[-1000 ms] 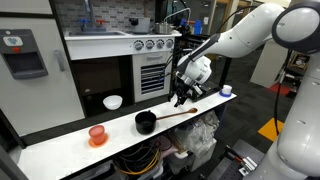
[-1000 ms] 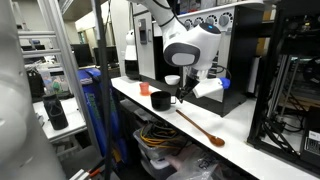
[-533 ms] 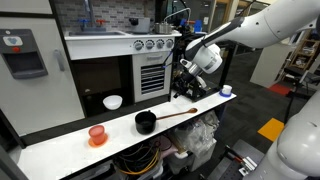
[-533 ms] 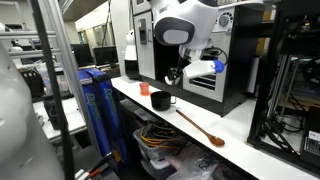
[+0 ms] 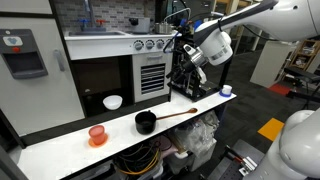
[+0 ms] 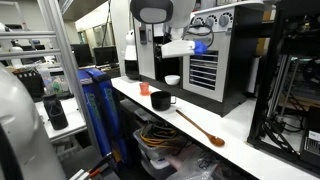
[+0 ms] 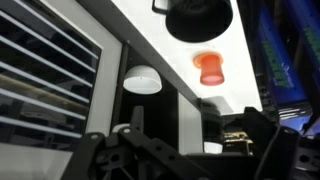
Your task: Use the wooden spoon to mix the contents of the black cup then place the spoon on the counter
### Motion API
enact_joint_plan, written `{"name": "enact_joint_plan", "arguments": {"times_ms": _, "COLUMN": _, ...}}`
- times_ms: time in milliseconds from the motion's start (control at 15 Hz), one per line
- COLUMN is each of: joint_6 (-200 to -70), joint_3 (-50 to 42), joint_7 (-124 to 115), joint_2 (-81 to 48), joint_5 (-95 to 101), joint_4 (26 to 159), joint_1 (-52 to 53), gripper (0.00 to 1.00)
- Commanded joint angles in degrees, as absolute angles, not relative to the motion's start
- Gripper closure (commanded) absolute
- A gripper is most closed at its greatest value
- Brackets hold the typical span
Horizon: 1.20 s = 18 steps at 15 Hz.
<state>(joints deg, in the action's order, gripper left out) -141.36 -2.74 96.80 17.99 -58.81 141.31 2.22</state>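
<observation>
High above the worktop (image 5: 120, 132), the end effector (image 5: 187, 70) hangs released and empty. Below it, the wooden spoon (image 5: 180, 115) lies flat, its handle reaching toward the black cup (image 5: 146, 122) and possibly touching it, so the set-down looks complete.

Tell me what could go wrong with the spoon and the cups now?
1. The wooden spoon lies slanting toward the front edge of the counter; a nudge might send it off.
2. Its other end sits right by the black cup, so grabbing the spoon could tip that cup.
3. The orange-red cup stands well in from the edge.
</observation>
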Motion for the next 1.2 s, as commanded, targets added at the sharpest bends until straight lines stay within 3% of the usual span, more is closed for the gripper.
{"name": "enact_joint_plan", "arguments": {"times_ms": 0, "joint_6": -152.6, "joint_3": 1.2, "joint_7": 92.6, "joint_2": 22.1, "joint_5": -69.3, "joint_4": 143.7, "joint_1": 5.6, "gripper": 0.0}}
{"name": "enact_joint_plan", "arguments": {"times_ms": 200, "joint_6": -160.1, "joint_3": 5.3, "joint_7": 87.8, "joint_2": 21.4, "joint_5": -73.1, "joint_4": 143.2, "joint_1": 7.4, "gripper": 0.0}}
{"name": "enact_joint_plan", "arguments": {"times_ms": 467, "joint_6": -160.6, "joint_3": 9.2, "joint_7": 75.3, "joint_2": 19.4, "joint_5": -69.4, "joint_4": 142.7, "joint_1": 7.4, "gripper": 0.0}}
{"name": "enact_joint_plan", "arguments": {"times_ms": 667, "joint_6": -157.0, "joint_3": 11.3, "joint_7": 61.4, "joint_2": 17.7, "joint_5": -58.8, "joint_4": 143.0, "joint_1": 4.9, "gripper": 0.0}}
{"name": "enact_joint_plan", "arguments": {"times_ms": 1133, "joint_6": -144.0, "joint_3": 6.4, "joint_7": 30.3, "joint_2": 16.6, "joint_5": -23.2, "joint_4": 140.3, "joint_1": 5.5, "gripper": 0.0}}
